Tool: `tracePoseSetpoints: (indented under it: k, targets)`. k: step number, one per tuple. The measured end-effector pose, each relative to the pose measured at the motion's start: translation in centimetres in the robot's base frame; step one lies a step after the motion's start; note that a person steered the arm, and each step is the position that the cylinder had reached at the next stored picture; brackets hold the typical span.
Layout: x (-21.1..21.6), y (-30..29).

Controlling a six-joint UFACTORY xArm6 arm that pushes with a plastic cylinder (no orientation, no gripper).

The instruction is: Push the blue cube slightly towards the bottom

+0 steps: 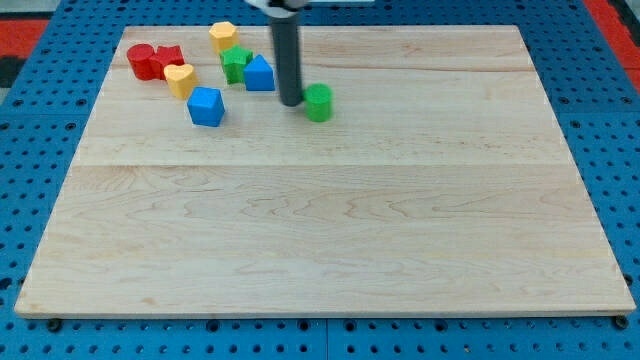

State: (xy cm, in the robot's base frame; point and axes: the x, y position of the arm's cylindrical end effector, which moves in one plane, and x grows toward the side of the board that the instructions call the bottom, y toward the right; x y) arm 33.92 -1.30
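I am looking at the wooden surface (pixel 330 230) from above and in front, with all the blocks bunched in the upper left of the frame. My rod (pixel 287 55) comes down from the top edge, just left of centre, and my tip (pixel 291 103) rests on the surface. This rig has no tool that opens or closes, only the plain rod, so there is nothing apart or clamped to report.

The blue cube (pixel 206 106) sits in the upper left, the lowest block of the cluster. It is well to the left of my tip, with bare wood between them. Just above and left of it lies a yellow block (pixel 180 79), close to it but I cannot tell whether they touch.

Right beside my tip, on its right, stands a green cylinder (pixel 318 102); the two look to be touching or very nearly so. On the rod's left is a second blue block (pixel 259 74), with a peaked top, just beside the rod. A green block (pixel 236 63) of uneven shape presses against that blue block's left side.

Further up, near the top edge of the surface, is another yellow block (pixel 222 36). At the far left are two red blocks: a round one (pixel 141 61) and, against its right side, a lumpier one (pixel 168 60).
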Motion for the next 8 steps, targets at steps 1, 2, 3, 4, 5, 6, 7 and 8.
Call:
tracePoseSetpoints:
  k: [1,2,3,4,5,6,7,8]
  targets:
    - [2.1,-1.1]
    - [2.1,-2.4]
    - [-0.8,-4.9]
    - [-1.8,-8.1]
    - [-2.3,-10.3]
    - [0.0,-14.5]
    - [0.5,-14.5]
    - [0.6,-14.1]
